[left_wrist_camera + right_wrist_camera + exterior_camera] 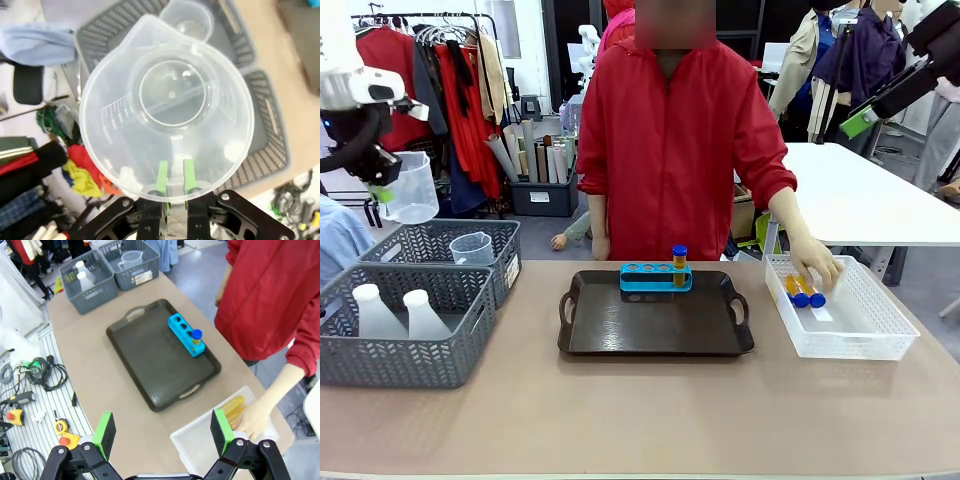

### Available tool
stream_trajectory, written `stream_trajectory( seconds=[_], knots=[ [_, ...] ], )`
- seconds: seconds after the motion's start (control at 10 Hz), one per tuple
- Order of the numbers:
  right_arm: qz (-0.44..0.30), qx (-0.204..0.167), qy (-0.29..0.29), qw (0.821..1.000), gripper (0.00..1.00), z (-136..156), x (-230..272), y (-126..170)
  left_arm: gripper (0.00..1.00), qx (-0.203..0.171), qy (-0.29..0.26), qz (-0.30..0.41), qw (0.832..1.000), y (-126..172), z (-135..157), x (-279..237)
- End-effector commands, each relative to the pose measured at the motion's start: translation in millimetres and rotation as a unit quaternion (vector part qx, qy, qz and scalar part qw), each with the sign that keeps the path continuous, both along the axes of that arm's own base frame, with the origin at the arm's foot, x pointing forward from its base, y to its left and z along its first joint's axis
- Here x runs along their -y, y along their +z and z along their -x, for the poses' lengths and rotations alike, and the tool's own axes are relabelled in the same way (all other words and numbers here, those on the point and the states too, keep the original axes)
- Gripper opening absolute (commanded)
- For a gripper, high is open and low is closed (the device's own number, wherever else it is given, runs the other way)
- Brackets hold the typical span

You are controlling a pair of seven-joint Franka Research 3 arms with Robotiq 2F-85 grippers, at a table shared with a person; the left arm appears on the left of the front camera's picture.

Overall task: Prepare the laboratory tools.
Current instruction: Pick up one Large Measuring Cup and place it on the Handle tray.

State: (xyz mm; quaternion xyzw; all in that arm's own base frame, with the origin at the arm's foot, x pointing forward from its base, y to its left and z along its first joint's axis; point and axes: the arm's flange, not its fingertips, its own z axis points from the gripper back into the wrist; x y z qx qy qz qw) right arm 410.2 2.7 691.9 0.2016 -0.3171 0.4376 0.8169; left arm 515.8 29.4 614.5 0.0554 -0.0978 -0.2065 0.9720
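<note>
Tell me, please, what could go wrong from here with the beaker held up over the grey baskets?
1. The left jaws are shut on one edge of the beaker, high over the grey basket; it might swing or slip.
2. Setting it on the tray could knock the test tube standing in the rack.
3. The person's hand is in the white basket below the open right jaws; descending may hit it.

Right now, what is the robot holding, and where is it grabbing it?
The left gripper holds the clear measuring beaker by its handle. The right gripper is open and empty.
</note>
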Motion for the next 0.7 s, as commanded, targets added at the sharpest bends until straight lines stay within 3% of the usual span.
stream_trajectory(
  seconds=[0.0, 0.3, 0.4, 0.6],
  knots=[
    [-0.003, 0.000, 0.001, 1.000, 1.00, 1, -1, 1, 0.00, -0.009, -0.062, -0.011, 0.998, 18, 33, 9],
    [-0.003, 0.000, 0.001, 1.000, 1.00, 1, -1, 1, 0.00, 0.007, -0.104, -0.017, 0.994, 43, 78, 27],
    [-0.003, 0.000, 0.001, 1.000, 1.00, 1, -1, 1, 0.00, 0.006, -0.104, -0.008, 0.995, 46, 83, 25],
    [-0.003, 0.000, 0.001, 1.000, 1.00, 1, -1, 1, 0.00, 0.002, -0.089, -0.013, 0.996, 49, 65, 32]
  ],
)
